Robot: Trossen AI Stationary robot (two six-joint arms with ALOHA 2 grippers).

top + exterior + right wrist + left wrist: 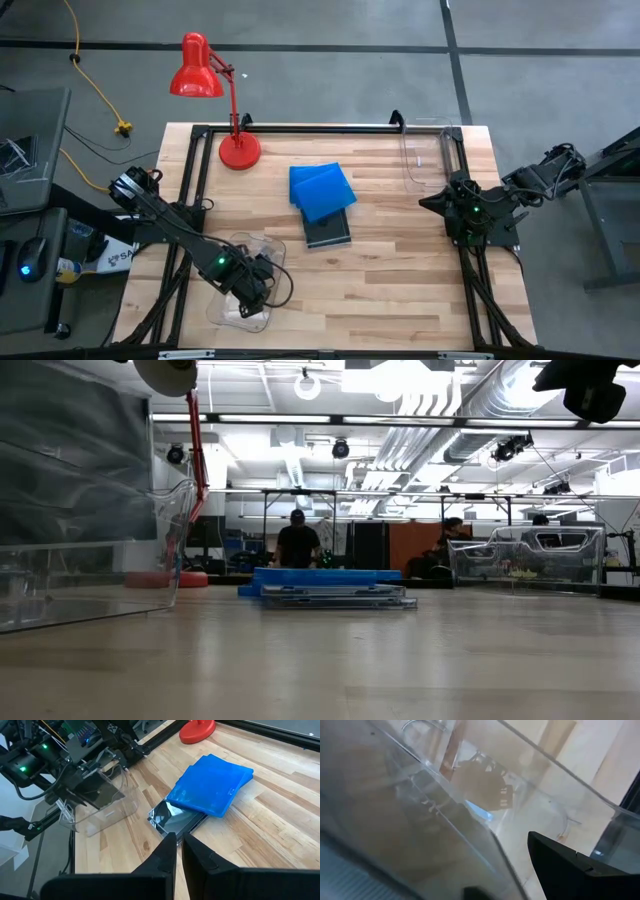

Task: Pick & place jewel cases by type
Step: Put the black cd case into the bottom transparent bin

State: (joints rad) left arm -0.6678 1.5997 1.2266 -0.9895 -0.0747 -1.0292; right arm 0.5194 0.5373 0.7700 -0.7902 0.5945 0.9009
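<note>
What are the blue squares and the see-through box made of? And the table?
The blue jewel cases look like glossy hard plastic: flat and thin, with light glinting off their edges. The clear bin is probably plastic too, since you see straight through its walls. The table looks like pale wood with visible planks and grain.

Hardly any writing can be read; a white cardboard box (112, 256) on the floor beside the light wooden counter (400, 290) shows dark letters that look like "SP", the rest cut off; the bright blue square jewel cases (322, 190) show no legible label.
</note>
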